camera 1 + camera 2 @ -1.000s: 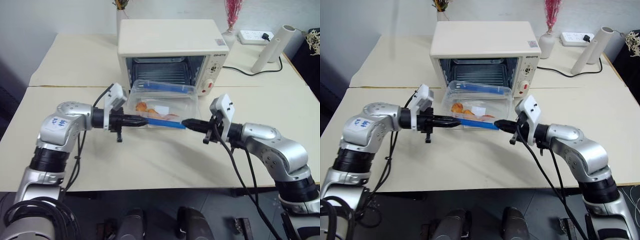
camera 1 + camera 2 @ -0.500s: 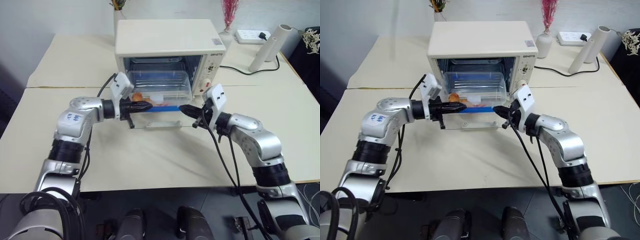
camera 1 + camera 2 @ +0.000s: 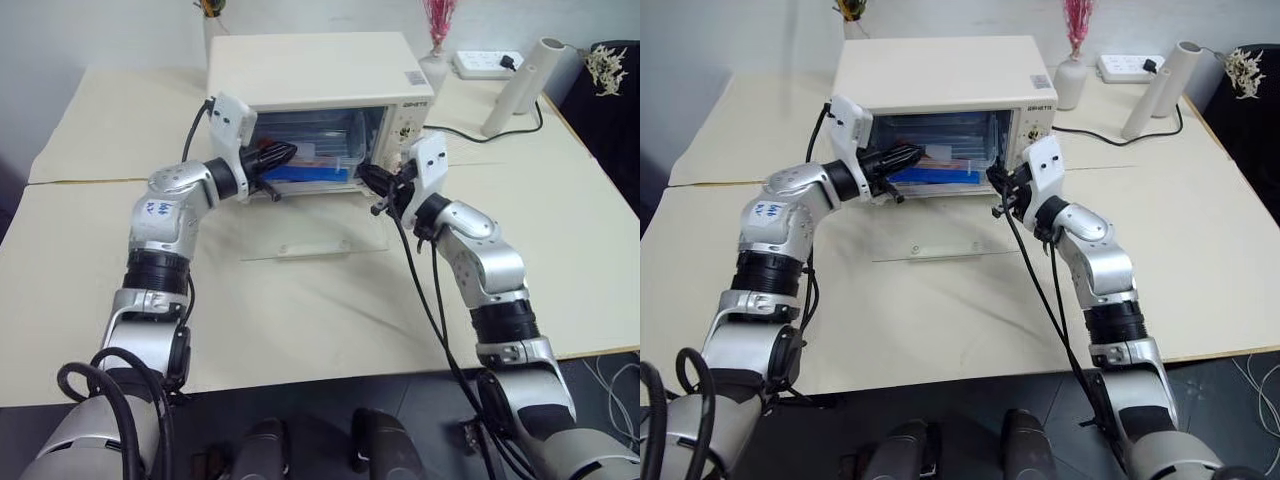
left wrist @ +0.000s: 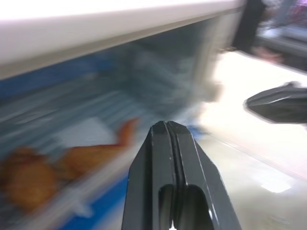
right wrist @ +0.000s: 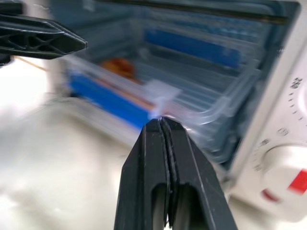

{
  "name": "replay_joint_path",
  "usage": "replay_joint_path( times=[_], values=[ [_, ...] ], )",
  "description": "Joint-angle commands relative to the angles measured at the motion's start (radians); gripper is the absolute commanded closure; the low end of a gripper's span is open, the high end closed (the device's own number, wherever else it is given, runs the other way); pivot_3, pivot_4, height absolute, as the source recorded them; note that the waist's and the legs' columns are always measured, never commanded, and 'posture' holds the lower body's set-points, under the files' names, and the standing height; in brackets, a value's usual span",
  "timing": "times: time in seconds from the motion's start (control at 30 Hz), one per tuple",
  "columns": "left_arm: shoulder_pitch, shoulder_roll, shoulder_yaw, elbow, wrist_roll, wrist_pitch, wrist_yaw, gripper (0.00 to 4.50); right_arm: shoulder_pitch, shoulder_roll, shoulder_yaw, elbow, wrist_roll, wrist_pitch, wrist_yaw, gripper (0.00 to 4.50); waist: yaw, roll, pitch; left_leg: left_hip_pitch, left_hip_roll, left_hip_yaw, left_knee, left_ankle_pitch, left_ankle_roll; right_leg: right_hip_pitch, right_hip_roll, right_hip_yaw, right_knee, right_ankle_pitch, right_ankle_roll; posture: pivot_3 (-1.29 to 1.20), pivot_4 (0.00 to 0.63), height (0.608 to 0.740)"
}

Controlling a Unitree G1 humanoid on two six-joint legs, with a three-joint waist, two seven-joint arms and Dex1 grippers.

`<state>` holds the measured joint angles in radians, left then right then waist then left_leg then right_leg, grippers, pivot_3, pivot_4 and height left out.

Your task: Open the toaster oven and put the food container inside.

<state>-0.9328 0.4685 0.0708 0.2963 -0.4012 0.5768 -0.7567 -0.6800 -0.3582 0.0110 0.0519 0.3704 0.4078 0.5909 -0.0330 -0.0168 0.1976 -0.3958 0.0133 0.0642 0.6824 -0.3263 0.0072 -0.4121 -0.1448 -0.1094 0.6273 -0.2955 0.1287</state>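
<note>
Task looks nearly done. The toaster oven [image 3: 310, 70] sits at upper centre of the head views w/ its glass door [image 3: 315, 238] dropped flat on the table [image 3: 300, 320] in front — so the opening step is finished. The food container [image 3: 305, 165] is in the oven mouth, upper centre of frame: clear box, blue clip strip along its near side, orange food pieces seen through it in the wrist views. It appears to rest mostly inside the cavity; whether it's pushed fully back on the rack can't be told from here.

Left gripper [image 3: 285, 153] is at the container's left end, right gripper [image 3: 368, 178] at its right end, both in front of the opening. Both pincers are pinched fully together w/ nothing between the fingers — the wrist views show each pair pressed tip to tip, so they seem to nudge the box from its ends, not grasp it. Actual contact w/ the box: unclear.

Left to do, prob.: a last push if it isn't seated, then arms out. The task doesn't ask for the door to be closed.

Writing: a short dark brand word on the panel top, right of the opening, too small to read; dial marks on the knob panel [image 5: 288, 143], illegible.
</note>
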Motion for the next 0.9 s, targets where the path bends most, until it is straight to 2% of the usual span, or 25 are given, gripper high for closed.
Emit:
replay_joint_path(
  times=[0.03, 0.07, 0.13, 0.27, 0.43, 0.6, 0.9],
  values=[
    [0.051, 0.095, 0.095, -0.250, -0.190, 0.221, -0.074, 4.50, 0.092, -0.076, -0.062, -0.224, 0.132, 0.133, 0.071, 4.47, 0.002, 0.000, 0.000, 0.000, 0.000, 0.000, 0.000, 0.000, 0.000, 0.000, 0.000, 0.000, 0.000, 0.000, 0.000, 0.00, 0.150, 0.740],
    [0.069, 0.135, 0.124, -0.299, -0.241, 0.284, -0.089, 4.50, 0.134, -0.109, -0.076, -0.285, 0.171, 0.174, 0.095, 4.47, 0.004, 0.000, 0.000, 0.000, 0.001, -0.001, 0.001, 0.000, 0.000, 0.000, 0.000, 0.001, 0.000, 0.000, 0.000, 0.00, 0.150, 0.740],
    [0.090, 0.223, 0.184, -0.366, -0.332, 0.392, -0.127, 4.12, 0.219, -0.180, -0.095, -0.384, 0.228, 0.240, 0.140, 4.50, 0.007, 0.000, 0.000, 0.000, 0.001, -0.002, 0.002, 0.000, 0.000, 0.001, 0.000, 0.002, 0.000, 0.000, 0.000, 0.00, 0.150, 0.740],
    [0.126, 0.434, 0.258, -0.428, -0.461, 0.521, -0.266, 3.03, 0.362, -0.253, -0.112, -0.479, 0.262, 0.307, 0.140, 4.50, 0.009, 0.000, 0.000, 0.004, 0.000, -0.002, 0.001, 0.000, 0.000, 0.003, 0.000, 0.003, 0.000, 0.000, 0.000, 0.00, 0.150, 0.740],
    [0.228, 0.631, 0.250, -0.495, -0.459, 0.476, -0.420, 1.52, 0.445, -0.206, -0.065, -0.451, 0.161, 0.278, 0.036, 4.50, 0.010, 0.000, 0.000, 0.007, 0.000, 0.000, 0.000, 0.000, 0.000, 0.004, 0.000, 0.006, 0.000, 0.000, 0.000, 0.00, 0.150, 0.740],
    [0.274, 0.719, 0.258, -0.511, -0.453, 0.426, -0.485, 0.07, 0.430, -0.101, -0.021, -0.324, 0.062, 0.203, -0.051, 4.50, 0.015, 0.000, 0.000, 0.006, 0.000, 0.001, 0.000, 0.000, 0.000, 0.003, 0.000, 0.007, 0.000, 0.000, -0.001, 0.00, 0.150, 0.740],
    [0.283, 0.766, 0.262, -0.500, -0.422, 0.348, -0.482, 0.02, 0.286, -0.021, 0.012, -0.086, -0.043, 0.050, -0.052, 4.50, 0.012, 0.000, 0.000, 0.006, 0.000, 0.002, 0.000, 0.000, 0.000, 0.003, 0.000, 0.007, 0.000, 0.000, -0.001, 0.00, 0.150, 0.740]
  ],
)
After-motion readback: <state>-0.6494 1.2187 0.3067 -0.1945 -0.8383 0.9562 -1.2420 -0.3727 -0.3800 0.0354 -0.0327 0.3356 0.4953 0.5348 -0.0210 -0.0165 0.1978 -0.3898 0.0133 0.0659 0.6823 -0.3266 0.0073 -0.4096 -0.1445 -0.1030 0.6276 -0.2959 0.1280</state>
